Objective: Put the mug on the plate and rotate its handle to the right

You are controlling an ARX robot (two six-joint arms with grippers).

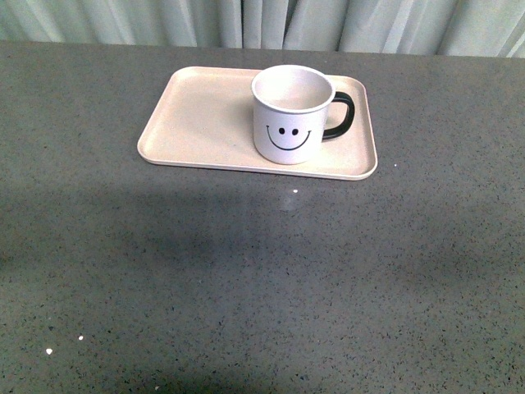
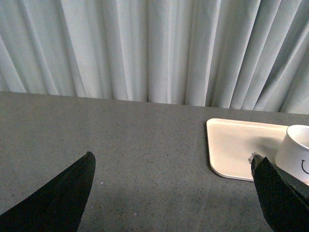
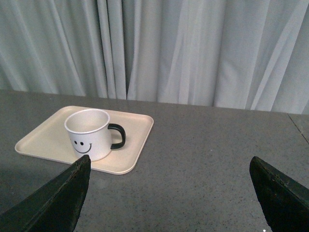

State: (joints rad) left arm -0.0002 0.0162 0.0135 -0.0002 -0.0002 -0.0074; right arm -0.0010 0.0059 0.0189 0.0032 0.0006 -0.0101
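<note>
mug (image 1: 289, 115) upright on plate (image 1: 197, 123), right half, handle (image 1: 340, 115) right | table (image 1: 246, 287) bare near side | left gripper (image 2: 174, 193), right gripper (image 3: 169, 193) spread, wrist views only

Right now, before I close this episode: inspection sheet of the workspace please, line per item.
Surface: grey speckled tabletop, a few small white specks near the front edge.
Mug: upright on the plate, right of its middle, smiley face toward the front camera.
Handle: points to the robot's right.
Clutter: nothing seen.
Left gripper: open, empty, apart from the plate.
Right gripper: open, empty, clear of the mug.
Cables: nothing seen.
Surroundings: pale pleated curtain behind the table.
</note>
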